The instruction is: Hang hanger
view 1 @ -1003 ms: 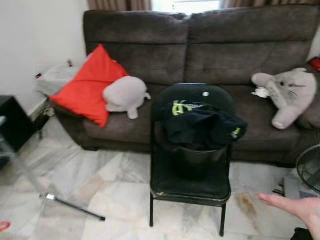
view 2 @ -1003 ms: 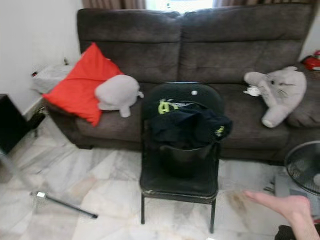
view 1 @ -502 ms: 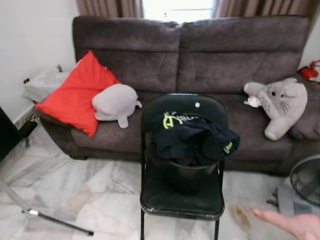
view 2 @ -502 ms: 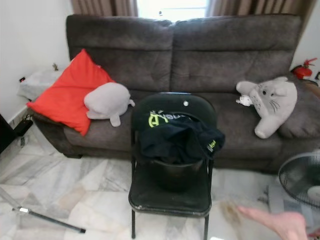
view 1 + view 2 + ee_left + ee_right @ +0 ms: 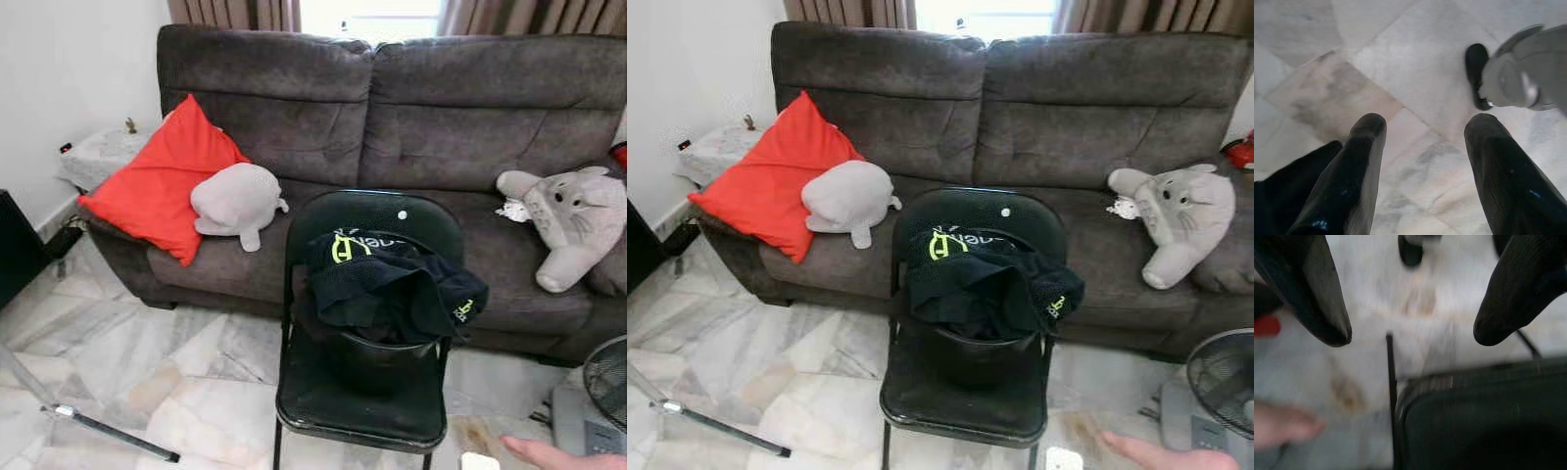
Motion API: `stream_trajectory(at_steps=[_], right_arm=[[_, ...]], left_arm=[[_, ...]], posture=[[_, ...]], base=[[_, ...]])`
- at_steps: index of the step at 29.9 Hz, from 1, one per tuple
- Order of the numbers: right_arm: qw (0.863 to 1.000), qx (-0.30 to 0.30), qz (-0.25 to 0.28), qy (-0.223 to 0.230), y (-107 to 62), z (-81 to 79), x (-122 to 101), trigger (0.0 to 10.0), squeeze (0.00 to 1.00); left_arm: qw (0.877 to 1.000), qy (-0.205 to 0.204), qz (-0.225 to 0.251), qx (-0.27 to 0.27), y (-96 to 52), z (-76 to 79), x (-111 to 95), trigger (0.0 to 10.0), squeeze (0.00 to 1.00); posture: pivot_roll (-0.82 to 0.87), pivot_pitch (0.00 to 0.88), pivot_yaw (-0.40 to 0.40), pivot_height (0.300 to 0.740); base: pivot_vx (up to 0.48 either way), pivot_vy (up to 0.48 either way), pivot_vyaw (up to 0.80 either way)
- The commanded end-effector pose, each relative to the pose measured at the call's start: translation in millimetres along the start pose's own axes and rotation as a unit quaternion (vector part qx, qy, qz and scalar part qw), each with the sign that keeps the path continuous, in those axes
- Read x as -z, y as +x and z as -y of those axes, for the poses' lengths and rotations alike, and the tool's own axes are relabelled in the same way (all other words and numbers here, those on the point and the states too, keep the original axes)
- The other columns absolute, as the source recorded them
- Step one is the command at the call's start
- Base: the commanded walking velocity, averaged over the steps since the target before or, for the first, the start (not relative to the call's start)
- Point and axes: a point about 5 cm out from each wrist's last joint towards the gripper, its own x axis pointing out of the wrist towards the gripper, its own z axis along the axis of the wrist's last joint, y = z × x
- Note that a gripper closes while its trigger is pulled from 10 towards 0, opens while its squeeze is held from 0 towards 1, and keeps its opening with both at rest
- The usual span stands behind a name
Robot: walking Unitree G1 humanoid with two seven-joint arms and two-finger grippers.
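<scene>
A big sofa (image 5: 392, 147) stands behind a chair (image 5: 367, 392) with dark clothes (image 5: 387, 284) piled in a bucket, and I see no hanger, so both grippers (image 5: 1422, 147) (image 5: 1410, 328) hang released, with everything left.

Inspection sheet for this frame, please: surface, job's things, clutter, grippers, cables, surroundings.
Surface: pale marble-pattern floor tiles, stained near the chair.
Job's things: no hanger seen; dark garments with neon-yellow lettering heaped over a black bucket on a black folding chair.
Clutter: leg of a metal stand resting on the floor.
Grippers: left gripper open above bare floor; right gripper open above the chair's edge.
Cables: nothing seen.
Surroundings: dark grey fabric sofa with a red cushion, a grey round plush and a grey whiskered plush; a floor fan; a person's foot.
</scene>
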Motion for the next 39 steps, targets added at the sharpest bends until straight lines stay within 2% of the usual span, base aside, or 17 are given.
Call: stream_trajectory(at_steps=[1, 2, 4, 5, 7, 8, 10, 12, 13, 17, 21, 22, 26, 34, 39], right_arm=[[0.998, -0.003, 0.059, 0.016, 3.0, -3.7, -21, 10.0, 0.00], [0.994, -0.002, 0.106, 0.020, 2.6, -2.8, -35, 10.0, 0.00], [0.988, 0.001, 0.150, 0.022, 0.2, -1.1, -47, 10.0, 0.00], [0.988, 0.001, 0.155, 0.023, -0.2, -0.9, -48, 10.0, 0.00], [0.979, 0.001, 0.203, 0.007, -7.2, -0.8, -61, 10.0, 0.00], [0.967, -0.001, 0.254, -0.005, -21.8, -0.2, -76, 10.0, 0.00], [0.955, -0.005, 0.294, -0.034, -38.0, -0.4, -87, 10.0, 0.00], [0.950, -0.006, 0.310, -0.044, -44.3, -1.0, -91, 10.0, 0.00], [0.942, -0.007, 0.331, -0.054, -52.3, -2.1, -98, 10.0, 0.00], [0.925, -0.010, 0.372, -0.073, -65.7, -6.5, -113, 10.0, 0.00], [0.919, -0.011, 0.388, -0.070, -72.5, -10.8, -123, 10.0, 0.00], [0.918, -0.016, 0.391, -0.065, -79.3, -15.6, -131, 10.0, 0.00], [0.918, -0.019, 0.390, -0.070, -82.4, -20.7, -139, 10.0, 0.00], [0.918, -0.012, 0.388, -0.085, -83.3, -20.3, -142, 10.0, 0.00], [0.923, -0.008, 0.378, -0.076, -85.4, -19.5, -142, 10.0, 0.00]], left_arm=[[1.000, -0.005, -0.008, -0.003, -0.7, -1.0, 5, 10.0, 0.00], [1.000, -0.005, -0.009, -0.003, -0.8, -0.7, 5, 10.0, 0.00], [1.000, -0.005, -0.009, -0.003, -0.8, -0.5, 6, 10.0, 0.00], [1.000, -0.004, -0.010, -0.002, -0.8, -0.4, 6, 10.0, 0.00], [1.000, -0.002, -0.010, -0.002, -0.8, -0.3, 6, 10.0, 0.00], [1.000, -0.001, -0.010, -0.001, -0.8, -0.2, 6, 10.0, 0.00], [1.000, 0.000, -0.010, -0.001, -0.8, -0.4, 6, 10.0, 0.00], [1.000, 0.000, -0.010, -0.001, -0.8, -0.7, 6, 10.0, 0.00], [1.000, 0.001, -0.009, -0.001, -0.8, -1.2, 5, 10.0, 0.00], [1.000, 0.000, -0.009, -0.003, -0.9, -2.7, 4, 10.0, 0.00], [1.000, 0.001, -0.009, -0.003, -1.0, -3.9, 3, 10.0, 0.00], [1.000, 0.000, -0.008, -0.005, -1.1, -4.9, 2, 10.0, 0.00], [1.000, -0.001, -0.006, -0.008, -1.1, -6.1, 1, 10.0, 0.00], [1.000, -0.001, -0.005, -0.009, -0.9, -6.3, 0, 10.0, 0.00], [1.000, 0.000, -0.006, -0.009, -1.0, -6.4, 1, 10.0, 0.00]], posture=[[0.03, 0.000, 0.001, 0.740], [0.03, 0.000, 0.000, 0.740], [0.02, 0.000, -0.001, 0.740], [0.02, 0.000, -0.001, 0.740], [0.02, 0.000, 0.001, 0.740], [0.02, 0.000, 0.001, 0.740], [0.01, 0.000, 0.001, 0.740], [0.01, 0.000, 0.001, 0.740], [0.00, 0.000, 0.002, 0.740], [0.00, 0.000, 0.006, 0.740], [0.00, 0.000, 0.012, 0.740], [0.00, 0.004, 0.016, 0.740], [0.01, 0.014, 0.017, 0.740], [0.01, 0.024, 0.018, 0.740], [0.01, 0.014, 0.019, 0.740]], base=[[0.000, 0.000, 0.00], [0.000, 0.000, 0.00], [0.000, 0.000, 0.00], [0.000, 0.000, 0.00], [0.000, 0.000, 0.00], [0.000, 0.000, 0.00], [0.000, 0.000, 0.00], [0.000, 0.000, 0.00], [0.000, 0.000, 0.00], [0.000, 0.000, 0.00], [0.000, 0.000, 0.00], [0.000, 0.000, 0.00], [0.000, 0.000, 0.00], [0.000, 0.000, 0.51], [0.048, 0.000, 0.48]])
